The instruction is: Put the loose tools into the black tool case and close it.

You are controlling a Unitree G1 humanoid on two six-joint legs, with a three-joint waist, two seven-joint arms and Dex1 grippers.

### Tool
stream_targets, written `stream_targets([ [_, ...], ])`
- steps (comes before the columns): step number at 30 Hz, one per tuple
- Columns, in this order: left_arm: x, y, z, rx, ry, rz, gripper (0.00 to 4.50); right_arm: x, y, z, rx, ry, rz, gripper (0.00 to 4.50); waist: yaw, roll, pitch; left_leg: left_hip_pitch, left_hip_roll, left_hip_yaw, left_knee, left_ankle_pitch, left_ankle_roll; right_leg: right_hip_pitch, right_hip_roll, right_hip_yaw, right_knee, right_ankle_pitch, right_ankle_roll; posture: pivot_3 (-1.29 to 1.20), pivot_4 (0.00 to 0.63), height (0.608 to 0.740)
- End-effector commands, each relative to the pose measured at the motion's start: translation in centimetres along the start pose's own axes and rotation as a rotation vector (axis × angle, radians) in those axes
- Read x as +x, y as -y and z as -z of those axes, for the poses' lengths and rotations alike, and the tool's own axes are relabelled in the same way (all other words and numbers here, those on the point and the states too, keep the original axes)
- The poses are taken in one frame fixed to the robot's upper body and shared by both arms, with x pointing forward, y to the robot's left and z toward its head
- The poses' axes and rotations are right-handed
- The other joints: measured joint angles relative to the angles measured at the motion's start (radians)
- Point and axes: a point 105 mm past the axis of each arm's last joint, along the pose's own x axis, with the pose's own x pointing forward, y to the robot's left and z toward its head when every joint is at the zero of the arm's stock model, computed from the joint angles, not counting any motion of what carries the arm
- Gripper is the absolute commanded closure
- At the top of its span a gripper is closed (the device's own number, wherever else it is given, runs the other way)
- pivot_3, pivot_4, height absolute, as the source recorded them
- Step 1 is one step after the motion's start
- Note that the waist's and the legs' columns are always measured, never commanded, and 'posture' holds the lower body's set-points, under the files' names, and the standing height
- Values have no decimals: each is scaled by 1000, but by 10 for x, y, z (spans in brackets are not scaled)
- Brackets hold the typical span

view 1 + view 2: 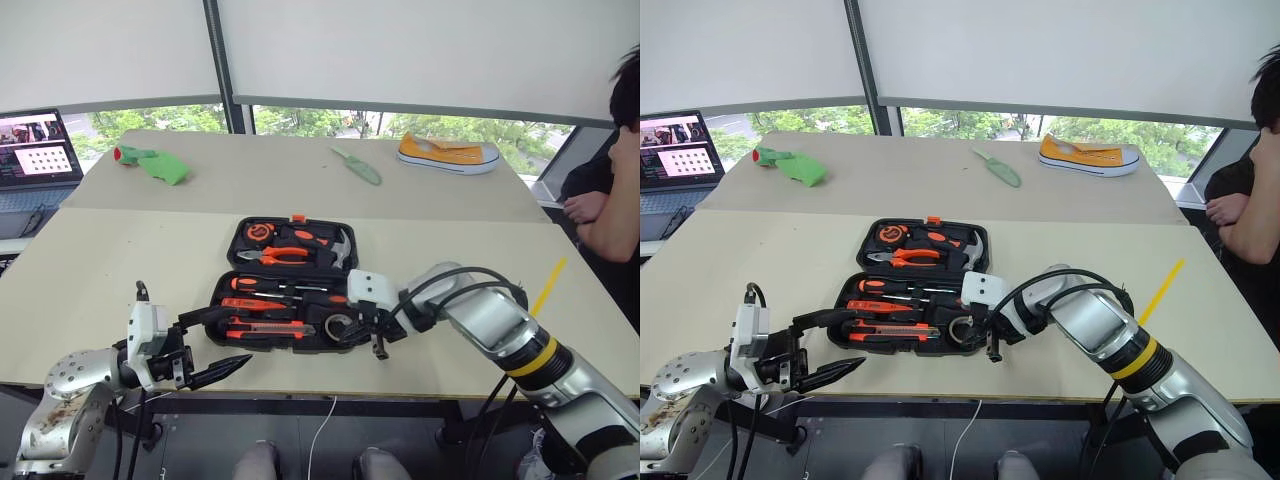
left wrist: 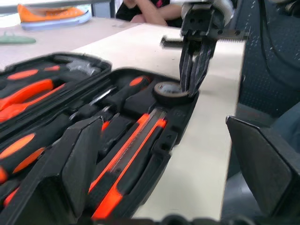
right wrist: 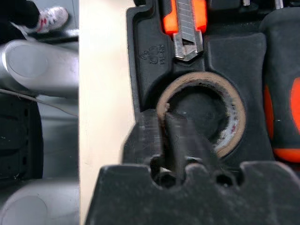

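right wrist view has the right end effector [image 3: 164,126] with fingers nearly together at the rim of the grey tape roll [image 3: 201,112], which sits in its recess in the open black tool case [image 1: 285,285] on the surface; looks like letting go; next it needs lifting clear, then closing the lid; head view adds the left end effector [image 1: 205,350] gaping wide, empty, near the case's front corner

An office or lab room: wide pale table [image 1: 120,270], roller blinds [image 1: 420,50] over big windows, an open laptop [image 1: 35,150], a seated person [image 1: 610,190].
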Motion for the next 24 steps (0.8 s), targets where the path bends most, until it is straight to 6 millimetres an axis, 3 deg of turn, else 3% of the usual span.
stream_targets([
  [1,-8,-13,-10,52,2,-45,0,-6,-1,-12,-34,33,-21,2501,0,0,0,0,0,0,0,0,0,0,0,0,0,0,0,0,150,740],
  [6,-26,-45,-11,43,-1,-213,0,-53,-8,-15,-91,120,-87,786,4,0,1,-4,0,0,-1,-1,-1,-4,0,0,0,3,6,0,150,740],
  [8,-32,-66,-15,43,27,-317,0,-70,1,-20,-38,258,-44,786,9,0,1,-9,0,0,0,-1,-1,-10,1,0,2,3,6,0,150,740],
  [10,-36,-91,-14,39,15,-446,521,-77,21,-10,-2,297,72,730,11,-1,1,-10,1,-1,2,-1,-1,-10,2,0,2,4,7,0,150,740],
  [12,-43,-125,-8,18,-37,-626,1073,-78,54,23,27,235,275,1300,13,-2,0,-9,0,-1,2,0,-1,-9,2,0,2,5,7,0,150,740],
  [14,-41,-141,1,-27,-86,-690,1936,-76,78,41,34,219,433,1842,13,-3,0,-9,0,-1,3,0,0,-9,3,0,1,7,9,0,150,740],
  [18,-26,-156,10,-7,-172,-703,3411,-61,106,52,2,210,581,3209,7,-4,1,-13,-1,1,3,1,0,-12,2,3,1,9,11,0,150,740],
  [21,-5,-158,18,-38,-216,-641,4475,-45,115,59,-1,188,602,4264,3,-4,2,-14,-1,1,2,1,-1,-13,2,3,2,9,12,0,150,740],
  [24,22,-149,24,-45,-231,-517,4475,-34,119,52,-9,223,605,4264,3,-4,2,-14,-1,1,1,1,-1,-13,3,3,2,9,12,0,150,740],
])
